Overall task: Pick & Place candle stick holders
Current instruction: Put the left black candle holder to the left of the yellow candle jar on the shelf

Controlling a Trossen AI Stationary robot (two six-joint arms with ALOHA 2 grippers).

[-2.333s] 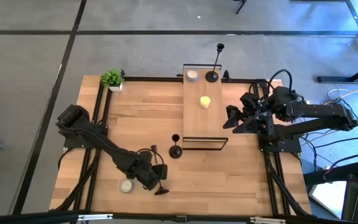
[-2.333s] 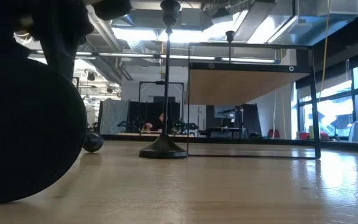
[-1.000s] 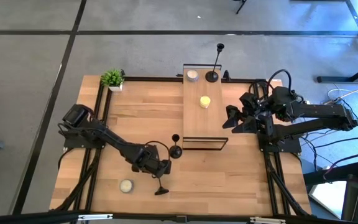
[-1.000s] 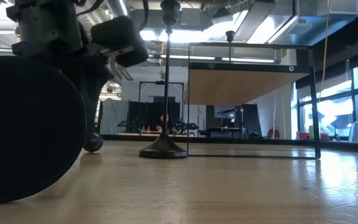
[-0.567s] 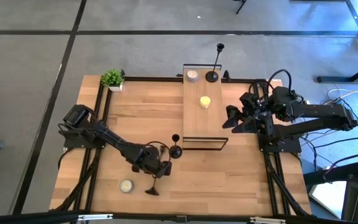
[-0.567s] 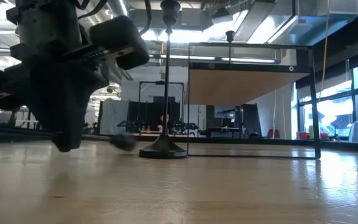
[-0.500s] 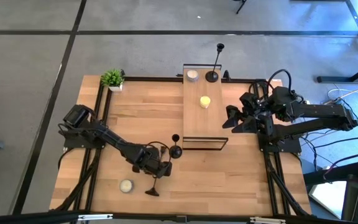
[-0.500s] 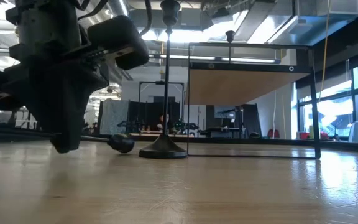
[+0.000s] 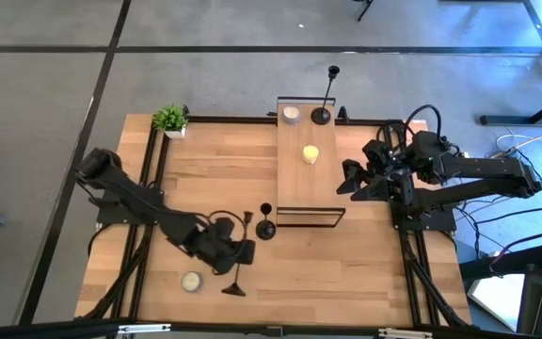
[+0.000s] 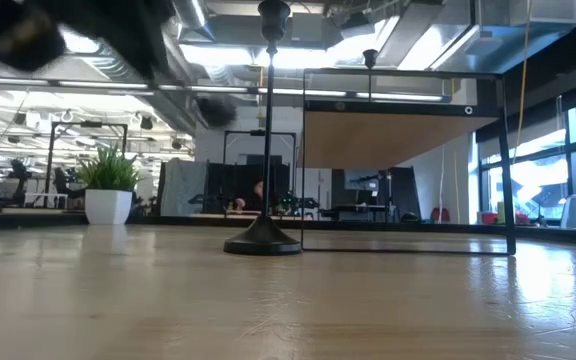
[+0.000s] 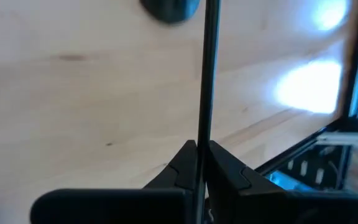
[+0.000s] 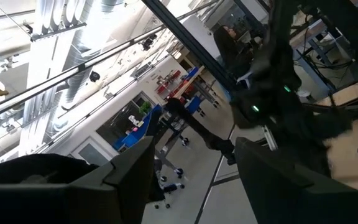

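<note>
My left gripper [image 9: 236,256] is shut on a short black candle stick holder [image 9: 234,281] above the table's near middle; the holder's round base [image 9: 233,289] shows just nearer the front edge. A tall holder [image 9: 264,226] stands on its base on the table beside the shelf's near end, also in the low view [image 10: 267,150]. Another tall holder [image 9: 322,111] stands at the far end of the raised wooden shelf [image 9: 294,179]. My right gripper [image 9: 350,179] hangs open to the right of the shelf, holding nothing. My left gripper pinches the short holder's thin stem [image 11: 205,112] between its two fingers [image 11: 179,165], which lie across it. The fingers slant down from the table's left. The holder is lifted clear of the table, tilted, with its base end toward the near edge.
On the shelf are a white candle [image 9: 292,114] and a yellow candle [image 9: 310,153]. Another white candle [image 9: 191,280] lies on the table near the front left. A small green plant [image 9: 169,120] stands at the far left corner. Black rails edge the table.
My left gripper has taken hold of the short holder, which lay on the table near the front edge, and risen with it. In the low view the gripper has gone up to the top left of the picture, and the holder's base is off the tabletop.
</note>
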